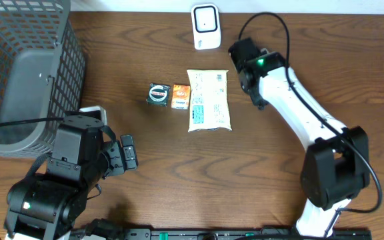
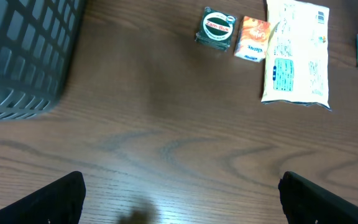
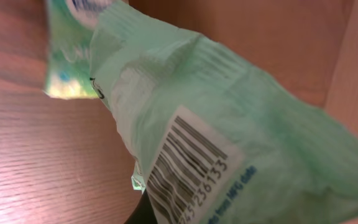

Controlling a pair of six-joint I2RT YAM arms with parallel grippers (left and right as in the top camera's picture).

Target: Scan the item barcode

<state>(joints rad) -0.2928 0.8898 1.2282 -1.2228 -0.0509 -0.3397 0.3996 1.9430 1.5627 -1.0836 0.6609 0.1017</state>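
A grey mesh basket (image 1: pixel 19 73) is being shown at the upper left of the overhead view and is being cut off by the frame's edge. Only its grey floor is being seen inside.

The green packet (image 3: pixel 241 112) is being held clamped in the right gripper (image 1: pixel 240 52), whose jaws are drawn together on it, at the upper centre-right of the overhead view, near the white scanner (image 1: pixel 205 27). In the right wrist view the packet is filling most of the frame. Its barcode (image 3: pixel 188 168) is being turned toward the lens and cut off at the bottom edge, and the fingers are hardly being made out. From overhead the packet is being hidden under the gripper.

The left gripper (image 2: pixel 179 205) is being held with its fingers (image 2: pixel 55 199) wide apart over the table (image 2: pixel 166 124), with nothing between them.

A small dark green box, an orange packet (image 1: pixel 181 97) and a white pouch (image 1: pixel 209 100) are being shown side by side at the centre.
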